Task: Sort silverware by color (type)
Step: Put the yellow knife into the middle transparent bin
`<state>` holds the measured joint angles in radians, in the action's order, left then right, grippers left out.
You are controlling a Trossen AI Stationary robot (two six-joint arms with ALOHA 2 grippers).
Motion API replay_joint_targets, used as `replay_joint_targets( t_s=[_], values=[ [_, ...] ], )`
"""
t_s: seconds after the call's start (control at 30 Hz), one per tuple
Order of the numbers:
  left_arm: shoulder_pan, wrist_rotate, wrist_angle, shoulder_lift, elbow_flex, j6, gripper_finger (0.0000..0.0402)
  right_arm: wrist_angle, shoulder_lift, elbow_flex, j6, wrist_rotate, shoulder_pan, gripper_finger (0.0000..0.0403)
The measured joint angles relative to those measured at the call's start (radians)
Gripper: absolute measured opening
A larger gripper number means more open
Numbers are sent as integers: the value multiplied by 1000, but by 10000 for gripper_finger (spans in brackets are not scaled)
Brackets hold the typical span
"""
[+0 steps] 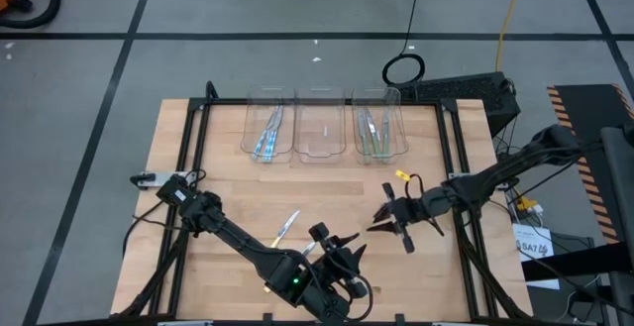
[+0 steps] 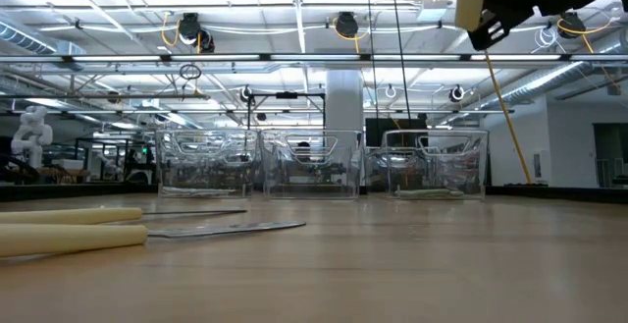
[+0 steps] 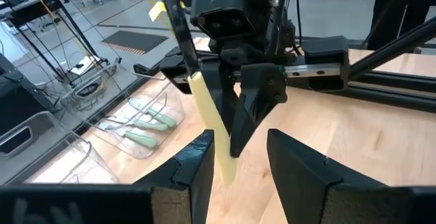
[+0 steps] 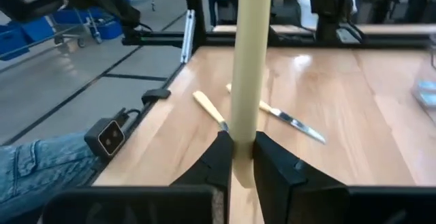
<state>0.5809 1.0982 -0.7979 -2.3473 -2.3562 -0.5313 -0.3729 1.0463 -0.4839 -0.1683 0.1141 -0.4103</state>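
The right gripper is clamped on a pale-yellow-handled utensil, held upright above the table. Carry it to the middle clear bin (apparently the only one without utensils) and lower it before releasing. The left gripper waits with its fingers apart just beside it. Two yellow-handled utensils lie on the table.

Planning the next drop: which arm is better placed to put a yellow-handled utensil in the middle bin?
Likely right: the right claw is shut on a pale yellow-handled utensil and sits nearer the middle bin. The left claw is open, holding nothing, farther from it.
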Motion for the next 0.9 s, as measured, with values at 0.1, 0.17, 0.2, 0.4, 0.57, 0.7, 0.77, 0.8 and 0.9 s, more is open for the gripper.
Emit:
replay_joint_targets(
  t_s=[0.1,0.17,0.2,0.4,0.57,0.7,0.77,0.8,0.9],
  values=[
    [-6,0,0,0,0,2,145,65,-26,0,-41,35,0,33],
    [-13,0,0,0,0,2,145,97,-42,0,-57,47,0,34],
    [-16,0,0,0,0,1,145,104,-48,0,-59,47,0,34],
    [-34,-75,0,0,0,-36,145,143,-81,0,-101,47,0,34],
    [-58,-131,0,-6,0,-82,145,182,-106,0,-123,47,0,35],
    [-74,-140,-10,-15,1,-79,145,206,-124,0,-131,47,0,35],
    [-80,-148,-8,-17,1,-80,145,218,-137,0,-132,47,0,35],
    [-81,-149,-8,-18,1,-80,145,221,-142,0,-131,47,0,35],
    [-82,-154,-11,-27,1,-80,145,222,-153,0,-131,47,0,35]
  ],
)
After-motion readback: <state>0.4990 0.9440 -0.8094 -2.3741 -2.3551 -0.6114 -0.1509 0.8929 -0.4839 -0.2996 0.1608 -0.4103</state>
